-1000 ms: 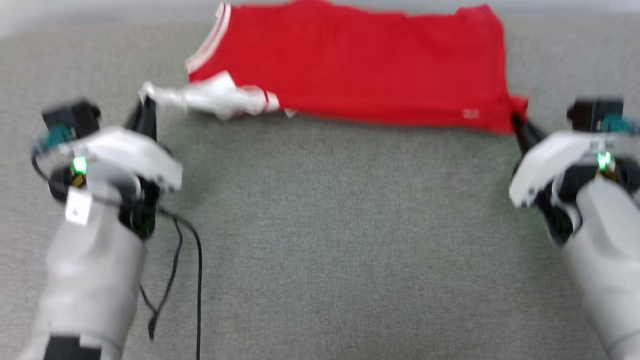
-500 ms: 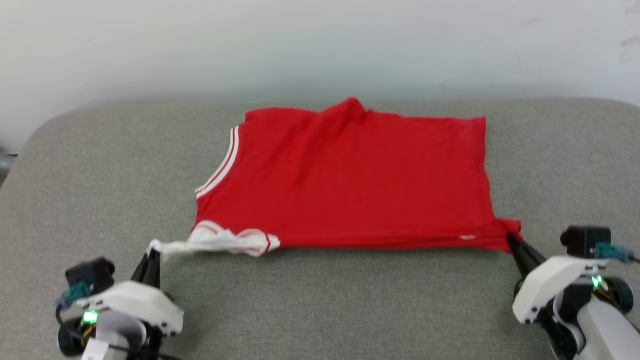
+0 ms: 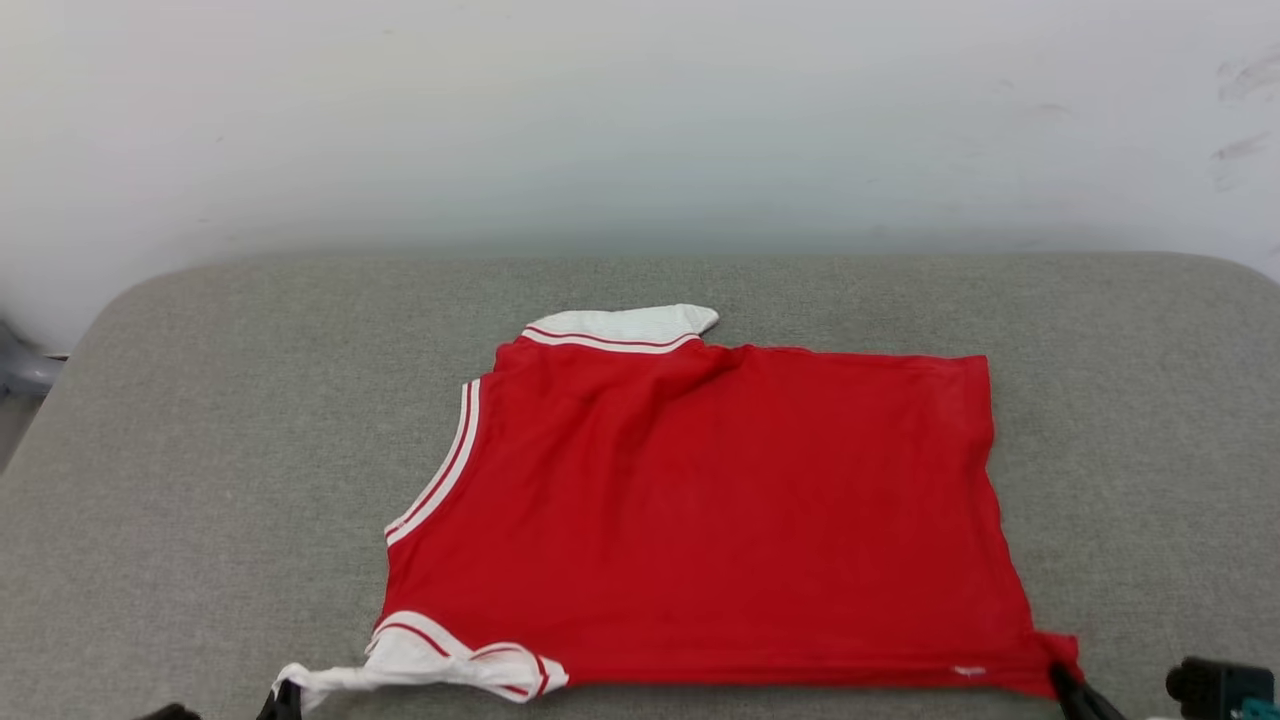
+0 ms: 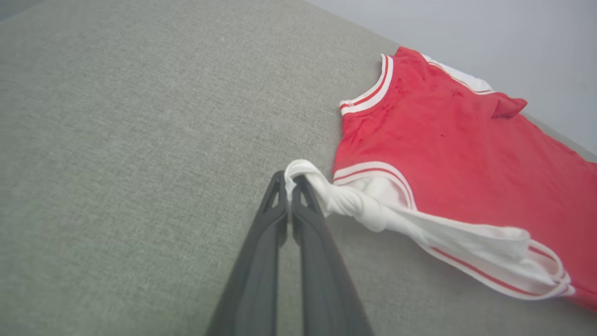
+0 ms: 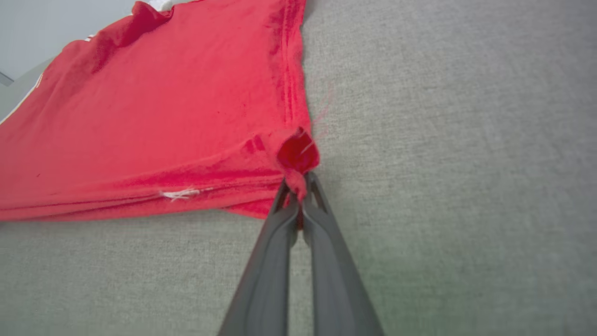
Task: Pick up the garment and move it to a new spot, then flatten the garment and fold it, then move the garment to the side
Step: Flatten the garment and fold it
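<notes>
Now your left hand (image 4: 290,181) clamps the sleeve (image 4: 368,210), right hand (image 5: 298,185) the hem corner (image 5: 297,151); shirt (image 3: 700,500) looks flattened beyond them, folding yet to do.

We see soft, even, fairly bright light with no glare. Beside the right gripper (image 5: 298,179), the garment (image 5: 163,107) casts just a thin, dim shadow along its near hem onto the grey cushion (image 5: 443,140). A faint green cast tints the cushion below and to the right of that pincer. Both grippers' fingers swell and blur toward the lens. Around the left gripper (image 4: 291,179) the weave is crisp, softening farther out. Far beyond the pincers, the pale wall (image 3: 640,120) looks washed out.
</notes>
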